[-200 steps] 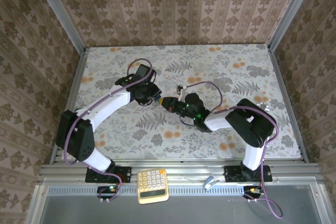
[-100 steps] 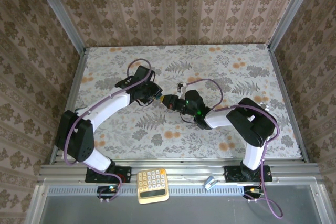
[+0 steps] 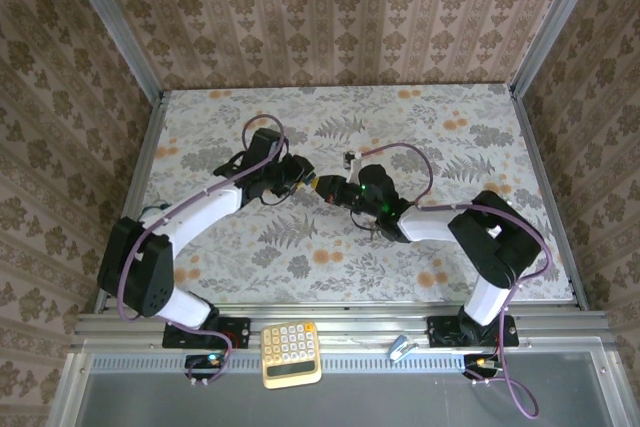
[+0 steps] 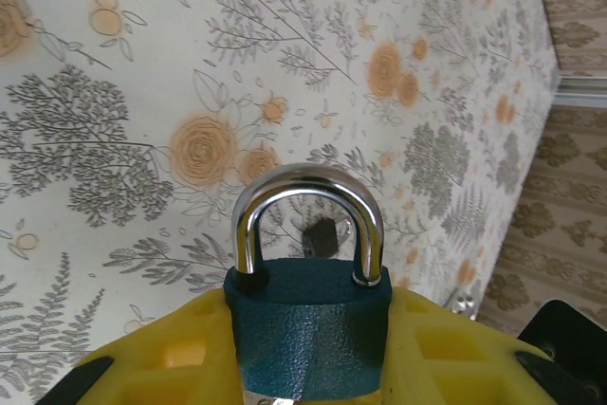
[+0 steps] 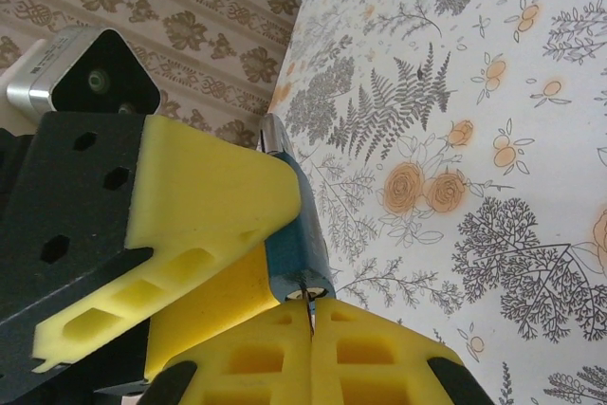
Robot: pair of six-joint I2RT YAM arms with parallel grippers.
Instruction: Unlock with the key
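Floral tablecloth on the table [image 3: 450, 147], patterned wallpaper all round, both arms meeting mid-table.

Left gripper [image 3: 308, 181] is clamped part-way closed on the padlock [image 4: 310, 324]. Its body sits between the yellow pads and the shackle [image 4: 308, 206] sticks out past the fingertips, closed as far as I can see.

Right gripper [image 3: 330, 188] is fully closed on the key [image 5: 308, 313]. A thin blade pokes out of the seam between its pads [image 5: 379, 358]; the head is buried in the foam.

Key relation: the blade runs along the right gripper's own axis, aimed straight at the padlock's bottom face, opposite the shackle. The tip is at that face, touching or just entering. Can't tell how deep it sits.

My read: the next move is a straight push along the blade axis, then a twist. Any angular offset between the two wrists would likely bend the blade or skid it off the keyway.
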